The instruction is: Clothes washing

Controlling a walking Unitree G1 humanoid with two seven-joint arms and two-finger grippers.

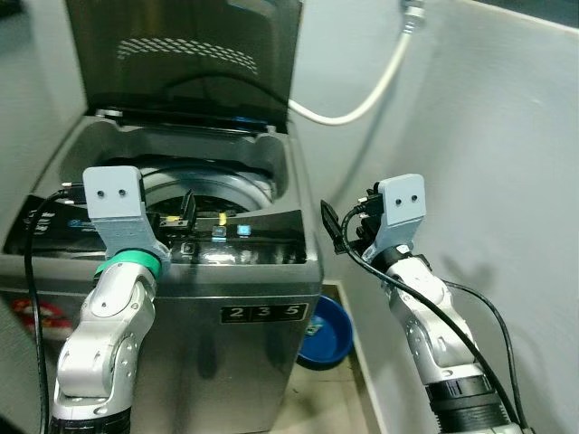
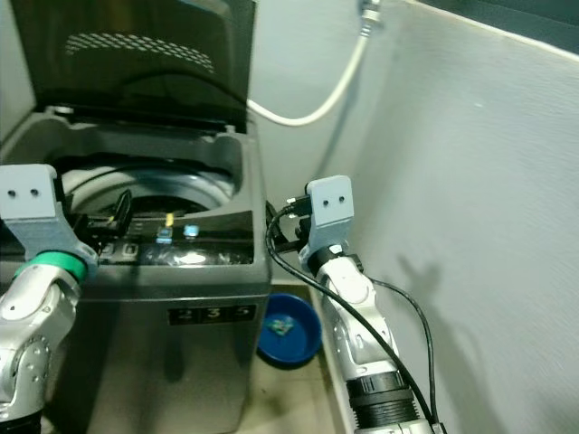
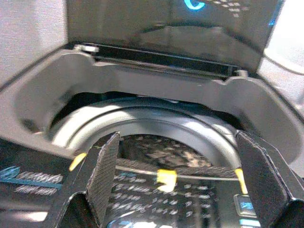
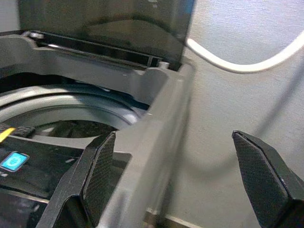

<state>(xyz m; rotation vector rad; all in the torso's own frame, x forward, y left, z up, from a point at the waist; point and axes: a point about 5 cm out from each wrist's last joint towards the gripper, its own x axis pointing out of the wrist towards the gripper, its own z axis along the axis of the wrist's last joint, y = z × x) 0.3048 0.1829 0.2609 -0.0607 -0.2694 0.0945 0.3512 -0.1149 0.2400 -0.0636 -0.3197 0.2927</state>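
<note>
From my head, the washing machine stands before me, lid raised, my left tool over its control panel. Left wrist: fingers spread above the drum. Right wrist: my right tool spread beside the machine. Next, I judge, pressing buttons.

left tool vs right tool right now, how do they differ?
Place: the left tool is over the washing machine's control panel, at the front edge of the drum opening; the right tool is off the machine's right side, beside the wall.
Below: the left tool has the panel and drum beneath it; the right tool hangs above the floor near the blue basin.
Shared: both are open, holding nothing, raised to about the same height.
</note>
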